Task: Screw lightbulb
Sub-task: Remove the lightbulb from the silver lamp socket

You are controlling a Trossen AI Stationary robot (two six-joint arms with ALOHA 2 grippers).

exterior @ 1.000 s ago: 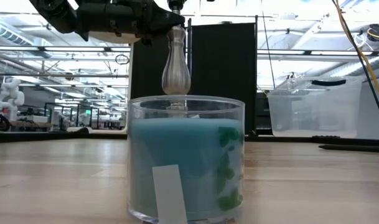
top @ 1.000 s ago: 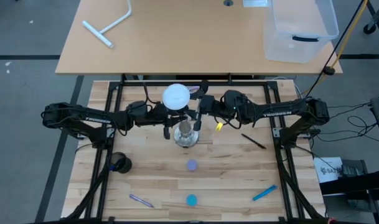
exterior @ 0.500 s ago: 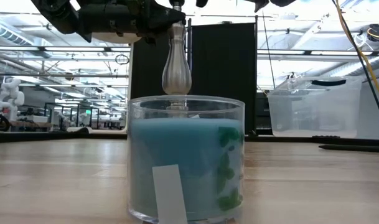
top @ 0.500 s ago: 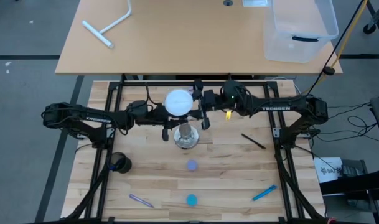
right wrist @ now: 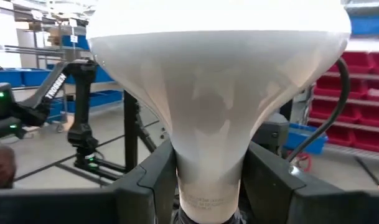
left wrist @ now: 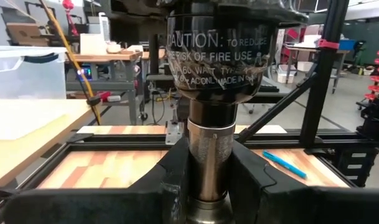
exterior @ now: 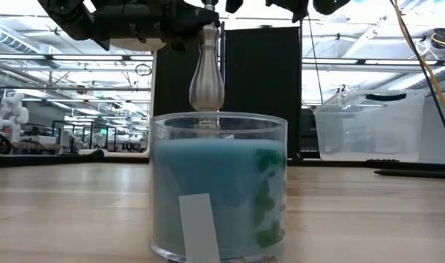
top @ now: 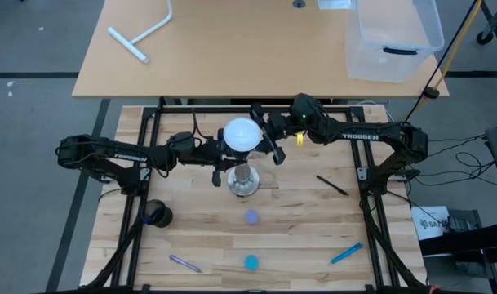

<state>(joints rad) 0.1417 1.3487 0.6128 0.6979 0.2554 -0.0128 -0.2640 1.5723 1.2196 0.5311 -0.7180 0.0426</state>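
Observation:
The white lightbulb (top: pixel 241 135) sits in the black socket on top of the silvery stand (top: pixel 242 178), globe up. My right gripper (top: pixel 263 137) reaches in from the table's right and is shut on the bulb. The stand rests on its round base at the table's middle. My left gripper (top: pixel 229 167) comes in from the left and is shut on the stand's post (exterior: pixel 206 73), under the black socket top (left wrist: pixel 217 56). The low view does not show the bulb. My left gripper (left wrist: pixel 208 180) pinches the silvery post (left wrist: pixel 208 149) between its two fingers, just below the black socket top. The fingers lie level, from the table's left, across the post. The stand is upright on the table. My right gripper (right wrist: pixel 208 186) pinches the bulb's tapering neck (right wrist: pixel 208 168) between its two fingers, below the wide globe. The fingers come about level from the table's right, across the neck. The bulb is upright and seated in the socket.
A glass jar with blue wax (exterior: pixel 218 186) stands near the front edge. A black pen (top: pixel 332 186), a blue pen (top: pixel 346 253), a purple pen (top: pixel 185 263) and a black cup (top: pixel 157 214) lie around. A clear bin (top: pixel 395 37) sits on the far table.
My right gripper has swung round at the wrist and moved the bulb a little toward the table's right. The bulb stays in the socket. My left gripper and the stand have shifted a little.

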